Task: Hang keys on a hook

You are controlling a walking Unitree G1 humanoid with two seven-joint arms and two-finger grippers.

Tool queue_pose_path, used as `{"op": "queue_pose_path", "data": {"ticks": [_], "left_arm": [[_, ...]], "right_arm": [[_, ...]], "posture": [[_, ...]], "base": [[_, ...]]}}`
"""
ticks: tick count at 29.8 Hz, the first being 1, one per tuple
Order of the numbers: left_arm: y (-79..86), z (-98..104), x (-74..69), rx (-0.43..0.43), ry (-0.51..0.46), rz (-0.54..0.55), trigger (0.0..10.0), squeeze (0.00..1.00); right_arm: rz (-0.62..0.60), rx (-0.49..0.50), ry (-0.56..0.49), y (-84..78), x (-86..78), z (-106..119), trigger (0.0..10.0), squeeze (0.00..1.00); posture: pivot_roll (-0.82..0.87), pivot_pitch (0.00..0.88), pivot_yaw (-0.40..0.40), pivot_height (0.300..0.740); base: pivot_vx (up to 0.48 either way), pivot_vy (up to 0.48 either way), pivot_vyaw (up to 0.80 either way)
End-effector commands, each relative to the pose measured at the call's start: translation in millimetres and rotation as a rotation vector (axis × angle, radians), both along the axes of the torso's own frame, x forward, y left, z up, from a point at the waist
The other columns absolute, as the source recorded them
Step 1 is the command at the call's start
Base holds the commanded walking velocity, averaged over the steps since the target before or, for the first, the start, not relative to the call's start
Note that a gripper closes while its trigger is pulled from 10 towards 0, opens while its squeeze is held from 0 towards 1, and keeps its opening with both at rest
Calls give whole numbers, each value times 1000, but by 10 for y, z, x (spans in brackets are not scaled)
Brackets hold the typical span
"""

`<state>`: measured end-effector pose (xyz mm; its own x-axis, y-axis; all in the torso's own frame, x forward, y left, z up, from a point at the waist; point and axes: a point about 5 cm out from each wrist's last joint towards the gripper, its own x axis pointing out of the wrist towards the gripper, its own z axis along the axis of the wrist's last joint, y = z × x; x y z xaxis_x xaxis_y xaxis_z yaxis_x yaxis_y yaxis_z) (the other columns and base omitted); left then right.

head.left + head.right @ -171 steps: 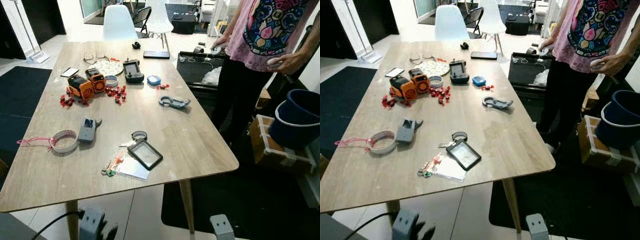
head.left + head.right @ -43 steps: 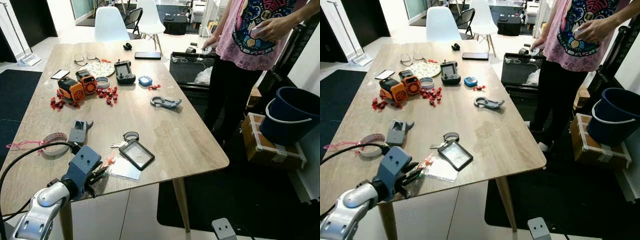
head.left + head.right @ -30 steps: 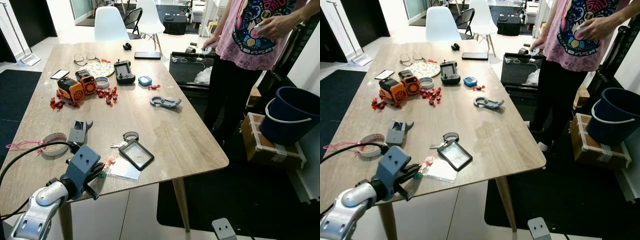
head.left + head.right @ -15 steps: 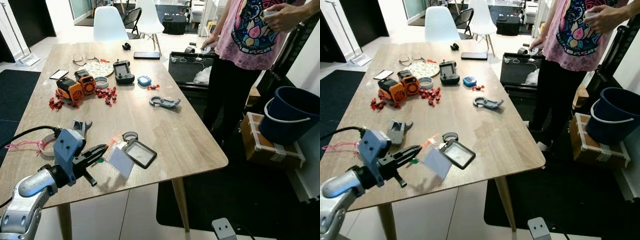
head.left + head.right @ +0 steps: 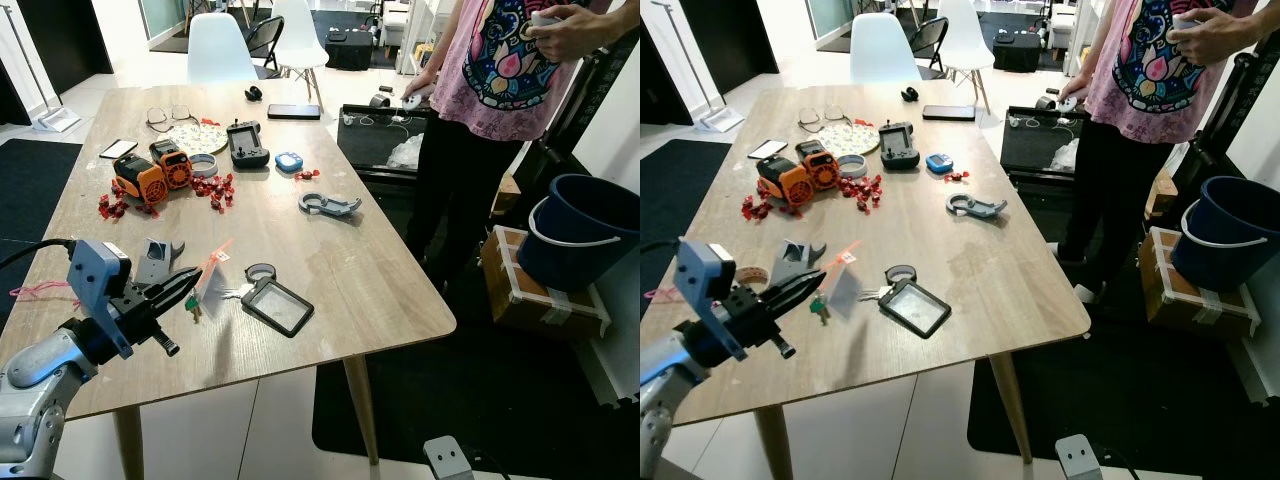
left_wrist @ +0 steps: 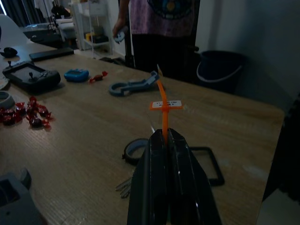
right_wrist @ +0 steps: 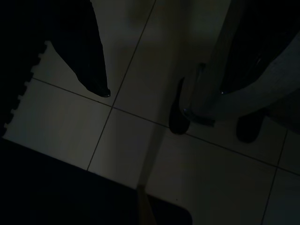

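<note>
My left gripper (image 5: pixel 193 284) is shut on a small bundle: an orange tag strip (image 6: pixel 162 111), a green bit (image 5: pixel 192 303) and a clear plastic card (image 5: pixel 209 286). The bundle hangs just above the wooden table (image 5: pixel 350 280) near its front edge. A key ring with keys (image 5: pixel 258 273) lies beside a black badge holder (image 5: pixel 279 306), to the right of the gripper. A grey hook-shaped clip (image 5: pixel 328 204) lies further back on the table, also seen beyond the fingertips as the grey clip (image 6: pixel 133 86). My right arm (image 5: pixel 445 458) hangs low over the dark tiled floor (image 7: pixel 140 154).
Orange gadgets (image 5: pixel 152 172), red sweets (image 5: pixel 218 189), a black controller (image 5: pixel 246 146), a tape roll (image 5: pixel 22 288) and a grey device (image 5: pixel 156 260) lie on the table. A person (image 5: pixel 500 70) stands at its right side. A blue bucket (image 5: pixel 585 235) sits on a box.
My left gripper has lifted the tagged bundle off the table and drawn it left, away from the badge holder. The clear card now hangs upright. The person's hand has risen.
</note>
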<state>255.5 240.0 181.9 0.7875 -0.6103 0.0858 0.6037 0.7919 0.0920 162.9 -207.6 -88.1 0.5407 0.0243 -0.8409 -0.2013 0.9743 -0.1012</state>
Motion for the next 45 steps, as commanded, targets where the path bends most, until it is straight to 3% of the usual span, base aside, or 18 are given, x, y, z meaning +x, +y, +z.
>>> {"op": "queue_pose_path", "data": {"ticks": [1, 4, 6, 15, 16, 17, 18, 20, 21, 23, 24, 25, 26, 30, 35, 36, 41, 45], "left_arm": [[-8, 47, 23, -45, -8, 23, 0, 0], [11, 40, 55, -55, 6, 64, 0, 0], [33, 21, 146, -169, 89, 174, 0, 0], [-8, -8, 181, -213, 128, 208, 0, 0], [-18, -2, 185, -228, 122, 211, 2196, 31], [-25, 5, 188, -240, 119, 213, 2196, 31], [-35, 38, 190, -272, 101, 213, 7020, 780], [-41, 63, 190, -296, 90, 212, 7020, 780], [-37, 117, 195, -343, 72, 222, 6431, 1000], [-6, 242, 209, -448, 25, 245, 5843, 1000], [7, 282, 212, -481, 8, 251, 7137, 1000], [7, 282, 212, -481, 8, 251, 7137, 1000], [33, 326, 212, -521, -13, 256, 10000, 1000], [55, 347, 208, -546, -23, 253, 10000, 1000], [-16, 272, 207, -432, 5, 243, 10000, 1000], [-62, 204, 219, -363, 42, 248, 10000, 78], [-313, -169, 176, 67, 138, 192, 10000, 0], [-362, -288, 166, 176, 127, 197, 10000, 0]], "right_arm": [[-2, -5, 19, -15, -41, -17, 10000, 0], [-2, -5, 19, -16, -41, -17, 10000, 0], [-3, -6, 20, -16, -42, -18, 10000, 0], [-3, -4, 21, -10, -47, -21, 10000, 0], [-3, -3, 21, -8, -47, -21, 10000, 0], [-3, -3, 21, -7, -47, -21, 10000, 0], [-3, -3, 21, -6, -46, -21, 10000, 0], [-4, -2, 21, -5, -46, -21, 10000, 0], [-4, -2, 20, -5, -46, -21, 10000, 0], [-3, -3, 21, -4, -46, -22, 10000, 0], [-3, -3, 21, -4, -47, -22, 10000, 0], [-3, -3, 21, -4, -47, -22, 10000, 0], [-2, -3, 21, -4, -47, -22, 10000, 0], [-3, -3, 20, -5, -47, -22, 10000, 0], [-3, -4, 20, -8, -48, -21, 10000, 0], [-2, -5, 20, -9, -48, -21, 10000, 0], [3, -6, 22, -12, -51, -21, 10000, 0], [5, -8, 23, -14, -56, -23, 10000, 0]], "posture": [[49, 44, -24, 740], [49, 44, -24, 740], [49, 49, -23, 740], [52, 52, -23, 740], [51, 54, -23, 740], [51, 54, -23, 740], [51, 56, -23, 740], [51, 56, -23, 740], [51, 58, -24, 740], [52, 59, -25, 740], [52, 59, -26, 740], [52, 59, -26, 740], [51, 59, -24, 740], [49, 58, -24, 740], [50, 60, -26, 740], [49, 62, -26, 740], [48, 64, -25, 740], [46, 64, -24, 740]], "base": [[0, 0, 0], [0, 0, 0], [0, 0, 0], [0, 0, 0], [0, 0, 0], [0, 0, 0], [0, 0, 0], [0, 0, 0], [0, 0, 0], [0, 0, 0], [0, 0, 0], [0, 0, 0], [0, 0, 0], [0, 0, 0], [0, 0, 0], [0, 0, 0], [0, 0, 0], [0, 0, 0]]}}
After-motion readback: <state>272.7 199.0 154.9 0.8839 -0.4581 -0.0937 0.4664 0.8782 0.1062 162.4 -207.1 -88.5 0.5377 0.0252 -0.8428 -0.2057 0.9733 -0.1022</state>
